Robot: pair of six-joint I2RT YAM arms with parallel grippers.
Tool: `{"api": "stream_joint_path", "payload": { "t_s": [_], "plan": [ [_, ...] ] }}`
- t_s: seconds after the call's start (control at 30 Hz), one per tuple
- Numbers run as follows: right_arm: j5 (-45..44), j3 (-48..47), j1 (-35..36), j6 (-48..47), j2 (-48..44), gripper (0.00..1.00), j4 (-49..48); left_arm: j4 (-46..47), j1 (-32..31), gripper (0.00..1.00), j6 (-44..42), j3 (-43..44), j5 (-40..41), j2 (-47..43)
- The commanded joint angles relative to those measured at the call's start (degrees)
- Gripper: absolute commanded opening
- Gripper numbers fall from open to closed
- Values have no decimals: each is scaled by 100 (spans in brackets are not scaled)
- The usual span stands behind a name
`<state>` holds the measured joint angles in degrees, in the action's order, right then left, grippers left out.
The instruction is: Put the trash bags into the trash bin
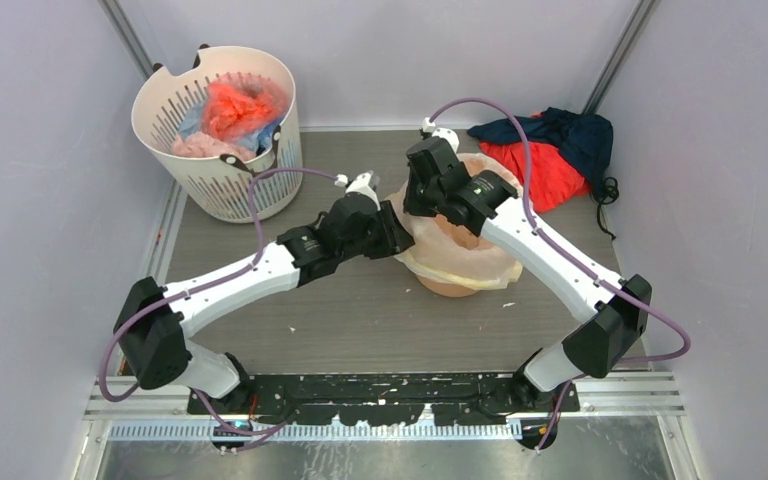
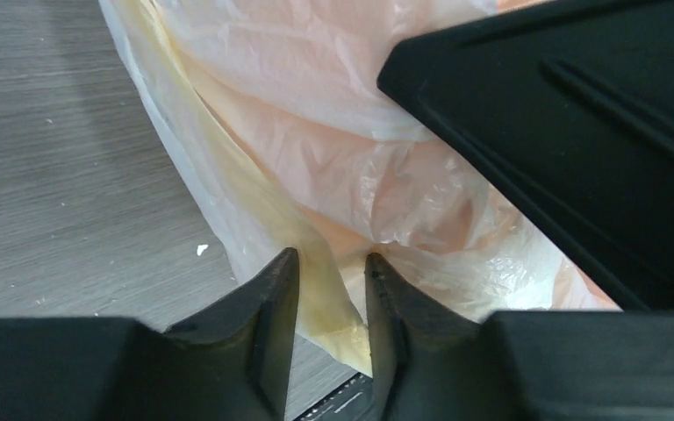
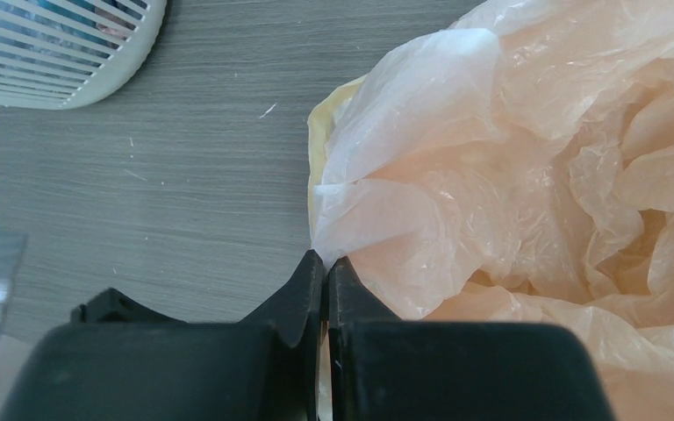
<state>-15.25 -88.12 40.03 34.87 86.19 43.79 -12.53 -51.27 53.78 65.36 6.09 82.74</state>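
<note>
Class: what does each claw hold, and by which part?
Right claw pinches the trash bag by its edge. Left claw straddles a hanging fold, jaws apart.

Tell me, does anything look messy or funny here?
The pale-yellow trash bag sits crumpled and lopsided over the orange bucket, sagging down its side. Tiny white flecks are scattered on the table, and a red and navy cloth heap lies bunched at the far right.

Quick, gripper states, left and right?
Left gripper: jaws apart around a fold of the pale-yellow translucent plastic bag.
Right gripper: shut, apparently pinching that bag's edge.
</note>
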Motion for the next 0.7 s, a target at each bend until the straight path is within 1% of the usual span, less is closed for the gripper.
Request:
{"api": "stream_joint_path", "payload": {
  "t_s": [0.0,0.07,0.1,0.27,0.43,0.57,0.67],
  "plan": [
    [-74,157,24,198,65,1,-354,517,-59,27,9,188,-121,69],
    [-54,217,36,210,63,1,-404,601,-59,7,10,137,-139,133],
    [-69,239,32,219,52,1,-406,628,-63,1,16,108,-138,160],
    [-135,299,30,222,36,1,-448,648,-219,0,-52,-126,162,243],
    [-181,346,34,215,27,1,-481,674,-375,0,-82,-652,514,309],
    [-219,351,23,204,30,1,-473,848,-436,0,-5,-1129,641,431],
    [-242,349,27,204,25,1,-459,857,-446,0,-16,-1280,832,546]
  ]
}}
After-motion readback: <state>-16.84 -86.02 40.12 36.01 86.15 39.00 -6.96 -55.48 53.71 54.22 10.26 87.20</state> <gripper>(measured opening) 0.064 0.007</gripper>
